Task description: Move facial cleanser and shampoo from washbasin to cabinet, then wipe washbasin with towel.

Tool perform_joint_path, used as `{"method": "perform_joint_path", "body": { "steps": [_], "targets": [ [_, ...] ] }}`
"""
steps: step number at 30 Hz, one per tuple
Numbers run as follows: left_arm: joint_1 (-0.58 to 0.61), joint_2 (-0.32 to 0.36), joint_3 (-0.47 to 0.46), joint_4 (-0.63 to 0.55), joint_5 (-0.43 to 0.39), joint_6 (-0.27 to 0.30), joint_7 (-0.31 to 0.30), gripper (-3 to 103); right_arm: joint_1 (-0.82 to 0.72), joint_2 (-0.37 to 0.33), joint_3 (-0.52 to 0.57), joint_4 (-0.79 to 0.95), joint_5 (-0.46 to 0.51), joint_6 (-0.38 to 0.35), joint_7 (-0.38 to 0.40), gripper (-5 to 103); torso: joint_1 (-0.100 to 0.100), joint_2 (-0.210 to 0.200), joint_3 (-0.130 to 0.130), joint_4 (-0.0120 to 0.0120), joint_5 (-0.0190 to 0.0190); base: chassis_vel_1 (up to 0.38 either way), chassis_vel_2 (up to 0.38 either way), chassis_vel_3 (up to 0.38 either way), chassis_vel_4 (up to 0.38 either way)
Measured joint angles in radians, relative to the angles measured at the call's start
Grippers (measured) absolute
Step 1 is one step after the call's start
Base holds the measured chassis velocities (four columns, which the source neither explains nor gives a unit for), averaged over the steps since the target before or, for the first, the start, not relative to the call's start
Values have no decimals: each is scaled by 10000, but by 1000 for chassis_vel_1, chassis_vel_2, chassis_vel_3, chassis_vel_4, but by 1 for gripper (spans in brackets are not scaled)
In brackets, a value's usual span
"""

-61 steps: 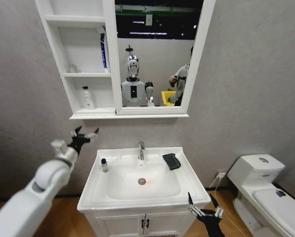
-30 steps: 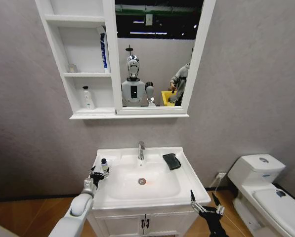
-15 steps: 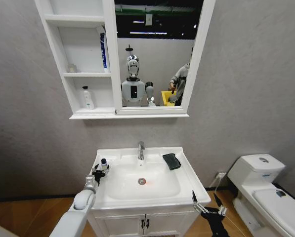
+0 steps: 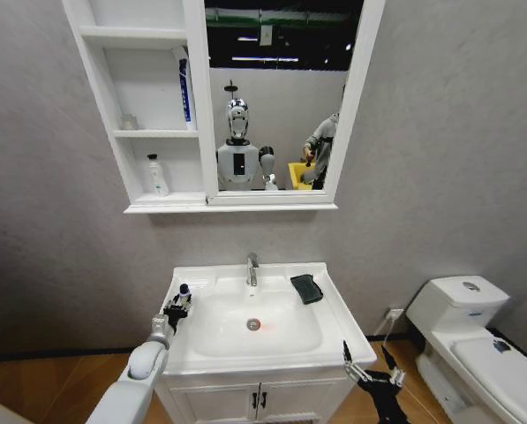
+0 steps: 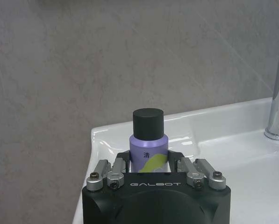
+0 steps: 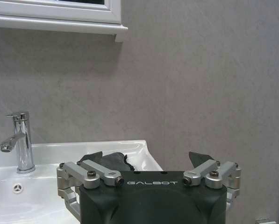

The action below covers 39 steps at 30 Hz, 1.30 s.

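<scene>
A small purple bottle with a black cap stands on the left rim of the white washbasin; I cannot tell whether it is the facial cleanser or the shampoo. My left gripper is shut on the bottle, one finger pressed to each side of its body. The near-black towel lies folded on the basin's back right corner. My right gripper hangs open and holding nothing, below the basin's front right corner, facing the towel. The white cabinet hangs above, beside the mirror.
A white bottle stands on the cabinet's lowest shelf and a blue tube leans on the middle one. The chrome faucet rises at the basin's back centre. A white toilet stands to the right.
My left arm came down from near the cabinet to the basin's left rim, and its gripper closed around the purple bottle. The right gripper sank slightly.
</scene>
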State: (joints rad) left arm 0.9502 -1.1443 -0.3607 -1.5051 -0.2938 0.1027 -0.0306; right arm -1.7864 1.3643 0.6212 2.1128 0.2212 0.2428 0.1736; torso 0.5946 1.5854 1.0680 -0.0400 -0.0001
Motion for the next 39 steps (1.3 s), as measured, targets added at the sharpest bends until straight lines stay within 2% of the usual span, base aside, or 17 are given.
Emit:
{"method": "perform_joint_path", "body": {
  "steps": [5, 9, 10, 12, 13, 15, 16, 18, 19, 21, 22, 25, 29, 32, 35, 38, 39],
  "targets": [
    [306, 570, -125, -1013, -206, 348, -237, 42, 86, 19, -69, -84, -8, 3, 0, 100, 0, 0, 0, 2, -1, 0, 0, 0, 0],
    [508, 1417, -294, -2830, -1078, 919, -680, 42, 206, 22, -164, -162, -77, -17, -1, 100, 0, 0, 0, 0, -1, 0, 0, 0, 0],
    [508, 1417, -294, -2830, -1078, 919, -680, 42, 206, 22, -164, -162, -77, -17, -1, 100, 0, 0, 0, 0, -1, 0, 0, 0, 0],
    [541, 2171, -382, -4018, -2027, 1304, -760, 42, 276, 20, -190, -163, -89, -56, -2, 100, 0, 0, 0, -1, 2, 0, 0, 0, 0],
    [541, 2171, -382, -4018, -2027, 1304, -760, 42, 276, 20, -190, -163, -89, -56, -2, 100, 0, 0, 0, -1, 2, 0, 0, 0, 0],
    [532, 3126, -518, -5052, -3381, 1920, -1090, 42, 324, 20, -199, -188, -88, -67, -4, 100, 0, 1, 0, 2, 1, 0, 0, 0, 0],
    [532, 3126, -518, -5052, -3381, 1920, -1090, 42, 324, 20, -199, -188, -88, -67, -4, 100, 0, 1, 0, 2, 1, 0, 0, 0, 0],
    [435, 4027, -620, -5916, -4936, 2695, -1780, 42, 285, 24, -221, -242, -69, -42, -12, 100, 0, 1, -1, 2, 1, 0, 0, 0, 0],
    [435, 4027, -620, -5916, -4936, 2695, -1780, 42, 285, 24, -221, -242, -69, -42, -12, 100, 0, 1, -1, 2, 1, 0, 0, 0, 0],
    [178, 4775, -699, -6598, -5920, 3325, -2290, 42, 194, 27, -243, -355, -57, 51, -20, 100, 0, 1, -1, 0, 0, 0, 0, 0, 0],
    [178, 4775, -699, -6598, -5920, 3325, -2290, 42, 194, 27, -243, -355, -57, 51, -20, 100, 0, 1, -1, 0, 0, 0, 0, 0, 0],
    [-235, 5646, -804, -7311, -7064, 3922, -2855, 42, 148, 5, -222, -415, -47, 124, -27, 100, 0, 1, 0, -1, 0, 0, 0, 0, 0],
    [-538, 6311, -933, -7678, -7787, 4140, -3044, 42, 129, 4, -215, -428, -10, 135, -27, 100, 0, 1, -1, 0, 0, 0, 0, 0, 0],
    [-1942, 7330, -848, -7885, -9166, 4632, -3288, 42, 65, 17, -263, -492, -79, 168, -28, 100, -1, 1, 0, 1, 2, 0, 0, 0, 0],
    [-2632, 7526, -662, -7744, -9592, 4780, -3349, 42, 43, 19, -263, -468, -93, 168, -28, 100, -1, 1, -1, 0, 2, 0, 0, 0, 0],
    [-4458, 7651, 63, -6704, -10102, 5107, -3265, 42, 21, 26, -252, -425, -147, 168, -30, 100, 0, 0, 0, 3, -1, 0, 0, 0, 0],
    [-4458, 7651, 63, -6704, -10102, 5107, -3265, 42, 21, 26, -252, -425, -147, 168, -30, 100, 0, 0, 0, 3, -1, 0, 0, 0, 0]
  ]
}}
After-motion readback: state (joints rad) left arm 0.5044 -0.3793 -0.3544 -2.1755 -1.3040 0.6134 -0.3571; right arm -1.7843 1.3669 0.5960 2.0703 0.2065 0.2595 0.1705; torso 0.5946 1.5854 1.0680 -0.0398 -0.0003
